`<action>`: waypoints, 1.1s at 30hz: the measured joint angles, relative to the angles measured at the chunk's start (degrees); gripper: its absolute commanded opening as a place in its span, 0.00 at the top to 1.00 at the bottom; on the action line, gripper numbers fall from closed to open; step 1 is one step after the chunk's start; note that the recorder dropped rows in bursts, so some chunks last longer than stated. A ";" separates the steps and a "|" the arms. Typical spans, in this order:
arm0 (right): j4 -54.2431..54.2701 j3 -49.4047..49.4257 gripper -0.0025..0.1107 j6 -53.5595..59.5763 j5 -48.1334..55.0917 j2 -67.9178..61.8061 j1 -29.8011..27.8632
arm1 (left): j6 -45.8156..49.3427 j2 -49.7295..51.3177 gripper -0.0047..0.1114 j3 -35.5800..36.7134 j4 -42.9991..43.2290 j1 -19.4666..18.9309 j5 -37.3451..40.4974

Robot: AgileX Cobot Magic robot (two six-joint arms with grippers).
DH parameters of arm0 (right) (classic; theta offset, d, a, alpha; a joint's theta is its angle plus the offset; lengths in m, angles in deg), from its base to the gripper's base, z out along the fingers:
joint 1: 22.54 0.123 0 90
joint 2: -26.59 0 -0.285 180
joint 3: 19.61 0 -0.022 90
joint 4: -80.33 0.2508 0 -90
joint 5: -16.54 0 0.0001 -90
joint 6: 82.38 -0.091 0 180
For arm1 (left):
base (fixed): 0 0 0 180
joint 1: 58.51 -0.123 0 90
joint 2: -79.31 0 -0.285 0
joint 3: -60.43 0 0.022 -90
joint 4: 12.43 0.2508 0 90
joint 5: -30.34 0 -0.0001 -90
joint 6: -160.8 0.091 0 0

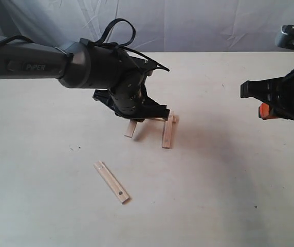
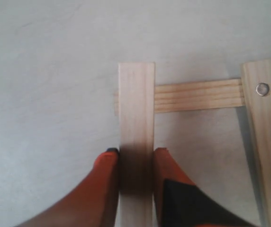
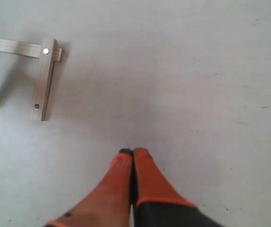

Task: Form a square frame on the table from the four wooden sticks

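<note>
Bare table [image 1: 229,195] around the right gripper [image 3: 131,152], mid-table barred by the left arm [image 1: 44,64] over three overlapped wooden sticks [image 1: 167,134], fourth stick [image 1: 111,181] lying apart

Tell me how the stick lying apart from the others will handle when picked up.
The lone stick is probably stiff: it lies straight, like the plain stick clamped in the left gripper. Likely light: a thin wood strip. It lies flat on the table, so it shouldn't roll but may be awkward to pinch.

Exterior high over table [image 1: 229,195]; wrists downward (holed stick [image 1: 168,135] [image 2: 263,151] [image 3: 41,85] shared)
</note>
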 measured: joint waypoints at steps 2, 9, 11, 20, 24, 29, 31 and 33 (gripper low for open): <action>0.11 0.00 0.98 0.00 0.00 0.00 0.00 | 0.00 0.00 0.78 0.00 0.00 0.00 0.00; 0.31 0.00 0.98 0.23 0.00 0.00 0.00 | 0.00 0.00 0.66 0.00 0.00 0.00 0.00; 0.31 0.00 0.98 0.44 0.00 0.00 0.00 | 0.00 0.00 0.66 0.00 0.00 0.00 0.00; 0.31 0.00 0.98 0.57 -0.22 0.00 0.00 | 2.33 -1.04 0.67 0.00 0.00 0.00 3.95; 0.80 0.00 0.98 0.57 -0.45 0.00 0.00 | 14.85 -4.89 0.80 0.00 -1.37 0.00 9.72; 1.18 0.00 0.98 0.47 -0.54 0.00 0.00 | 37.35 -8.64 0.96 0.00 -7.08 0.00 18.35; 1.32 0.00 0.98 0.47 -0.54 0.00 0.00 | 46.84 -9.26 0.96 0.00 -10.49 0.00 21.78; 1.32 0.00 0.98 0.47 -0.54 0.00 0.00 | 56.10 -9.60 0.96 0.00 -14.74 0.00 24.81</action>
